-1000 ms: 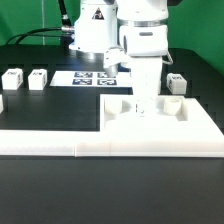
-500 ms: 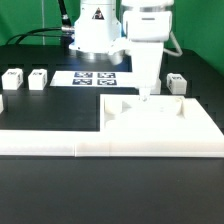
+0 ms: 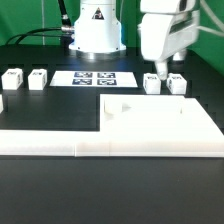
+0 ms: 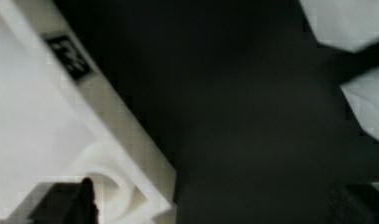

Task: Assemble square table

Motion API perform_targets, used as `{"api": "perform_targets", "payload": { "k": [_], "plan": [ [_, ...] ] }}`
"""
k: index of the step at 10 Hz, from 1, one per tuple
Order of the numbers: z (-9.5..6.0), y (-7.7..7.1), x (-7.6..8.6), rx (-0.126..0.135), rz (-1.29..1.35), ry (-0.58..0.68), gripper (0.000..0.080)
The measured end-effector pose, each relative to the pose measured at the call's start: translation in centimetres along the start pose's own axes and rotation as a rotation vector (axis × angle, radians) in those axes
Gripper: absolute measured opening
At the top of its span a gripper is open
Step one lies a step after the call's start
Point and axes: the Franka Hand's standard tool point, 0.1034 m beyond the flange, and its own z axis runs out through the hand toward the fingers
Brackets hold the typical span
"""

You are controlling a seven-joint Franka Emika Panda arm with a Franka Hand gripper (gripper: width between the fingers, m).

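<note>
Exterior view: fingers (image 3: 160, 66) spread open and empty near a leg (image 3: 152, 84) beyond the square panel (image 3: 160, 122).

The square panel (image 3: 160, 122), white and flat, lies nearer the camera than the pincer (image 3: 158, 68). The first leg (image 3: 153, 83), short, white and tagged, stands just below the pincer, with the second leg (image 3: 178, 83) alongside. The third leg (image 3: 38, 78) and fourth leg (image 3: 12, 77) stand well apart from it, toward the exterior view's left.

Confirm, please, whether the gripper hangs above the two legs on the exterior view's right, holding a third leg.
It holds nothing: the wrist view shows the gripper open and empty. It does hang above the two legs there.
</note>
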Motion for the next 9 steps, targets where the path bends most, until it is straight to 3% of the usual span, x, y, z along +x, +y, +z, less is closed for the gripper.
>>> {"api": "perform_targets", "payload": {
  "k": [5, 7, 9],
  "plan": [
    [0.2, -0.3, 0.1, 0.016, 0.319, 0.001, 0.0649],
    [1.2, -2.7, -0.8, 0.032, 0.624, -0.039, 0.0649],
    [2.1, -3.3, -1.4, 0.039, 0.741, -0.035, 0.0649]
  ]
}}
